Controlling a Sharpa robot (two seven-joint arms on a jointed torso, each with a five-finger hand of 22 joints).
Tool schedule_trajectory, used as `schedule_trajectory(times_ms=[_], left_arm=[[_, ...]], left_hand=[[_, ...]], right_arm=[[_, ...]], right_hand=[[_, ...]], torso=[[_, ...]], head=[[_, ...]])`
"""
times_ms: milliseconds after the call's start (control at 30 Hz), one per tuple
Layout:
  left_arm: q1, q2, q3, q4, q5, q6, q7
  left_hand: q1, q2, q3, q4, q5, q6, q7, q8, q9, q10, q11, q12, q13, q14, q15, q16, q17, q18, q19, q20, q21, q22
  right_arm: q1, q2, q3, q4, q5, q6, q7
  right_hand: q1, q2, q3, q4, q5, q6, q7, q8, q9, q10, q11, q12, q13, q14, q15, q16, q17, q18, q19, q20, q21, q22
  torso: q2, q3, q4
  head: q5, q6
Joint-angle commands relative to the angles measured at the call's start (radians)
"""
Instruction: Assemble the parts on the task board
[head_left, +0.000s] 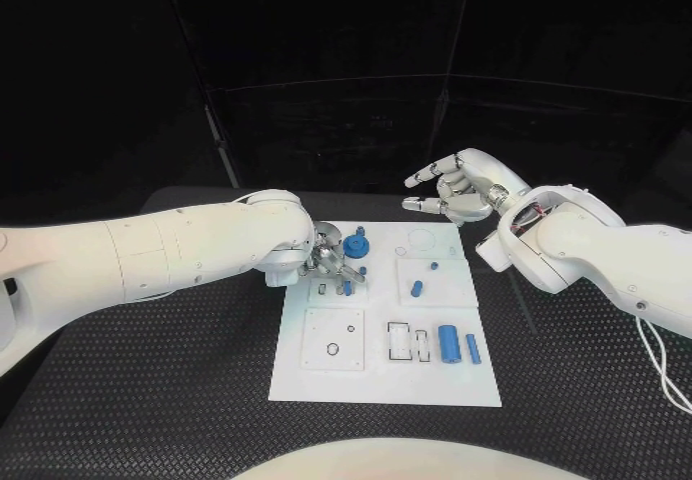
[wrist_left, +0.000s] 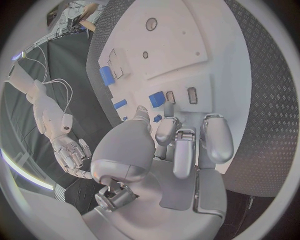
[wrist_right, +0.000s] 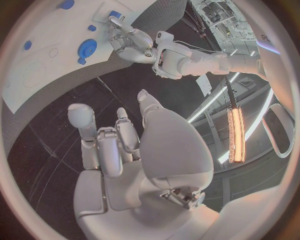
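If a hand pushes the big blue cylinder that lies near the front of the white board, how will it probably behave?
The big blue cylinder lies on its side on the task board, so a sideways push would probably roll it. It looks like smooth, rigid plastic, likely light and perhaps slippery to pinch. The thin blue pin lies close beside it and might get knocked.

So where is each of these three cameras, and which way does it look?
Head view: on the robot's head, looking down at the task board; both arms show.
Left wrist view: behind the left hand, facing the board.
Right wrist view: behind the right hand, raised beyond the board.
Shared: the blue gear.
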Motion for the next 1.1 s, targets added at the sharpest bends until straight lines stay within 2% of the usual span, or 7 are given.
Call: schedule_trajectory(times_ms=[33,533,833,1100], left_arm=[[0.0,0.003,0.0,-0.001,-0.003,0.034,-0.008],[-0.006,0.02,0.001,-0.012,-0.003,0.047,-0.009],[-0.007,0.019,0.001,-0.009,0.006,0.047,-0.009],[-0.007,0.02,0.001,-0.005,0.009,0.048,-0.009]], left_hand=[[0.005,0.009,-0.005,0.0,-0.001,-0.008,0.002,-0.003,0.001,-0.003,0.001,-0.005,0.001,0.106,0.006,0.003,0.263,-0.008,0.004,0.003,0.004,-0.001],[0.032,0.018,-0.002,-0.014,-0.001,-0.006,0.003,-0.002,0.007,-0.006,0.003,-0.007,0.0,0.106,0.009,0.003,0.263,-0.007,0.0,0.007,0.005,-0.001],[0.06,0.032,0.005,-0.033,-0.001,-0.003,0.002,0.003,0.016,-0.006,0.003,-0.007,0.001,0.106,0.009,0.003,0.263,-0.006,-0.006,0.009,0.003,-0.004],[0.084,0.046,0.016,-0.053,-0.001,0.0,0.001,0.009,0.024,-0.005,0.002,-0.005,0.004,0.106,0.008,0.003,0.263,-0.006,-0.008,0.009,0.005,-0.001]], right_arm=[[0.002,0.002,0.001,0.0,0.003,-0.005,0.003],[0.002,0.009,0.001,-0.007,0.003,0.009,-0.01],[0.002,0.01,0.001,-0.01,0.003,0.015,-0.014],[0.002,0.01,0.001,-0.013,0.003,0.017,-0.015]], right_hand=[[0.007,0.004,-0.004,0.001,0.005,0.004,-0.002,0.006,0.001,-0.009,-0.001,-0.004,-0.001,0.078,-0.002,-0.006,0.142,0.007,-0.005,0.001,-0.004,-0.001],[0.024,0.01,-0.004,-0.004,0.007,0.005,-0.003,0.011,0.001,-0.01,-0.003,-0.005,-0.002,0.077,-0.004,-0.009,0.136,0.008,-0.008,0.0,-0.008,-0.007],[0.033,0.014,-0.003,-0.006,0.01,0.004,-0.004,0.013,0.0,-0.011,-0.003,-0.006,-0.003,0.076,-0.004,-0.011,0.133,0.008,-0.01,-0.001,-0.011,-0.01],[0.037,0.016,-0.003,-0.007,0.012,0.006,-0.004,0.015,0.001,-0.01,-0.003,-0.005,-0.002,0.076,-0.005,-0.011,0.132,0.008,-0.01,-0.001,-0.011,-0.011]], torso=[[-0.001,0.0006,-0.0006],[0.0,0.0002,-0.001],[0.0,-0.0002,0.0012],[-0.001,-0.0005,-0.0008]], head=[[-0.004,0.0],[-0.002,-0.003],[-0.004,-0.007],[-0.004,-0.009]])
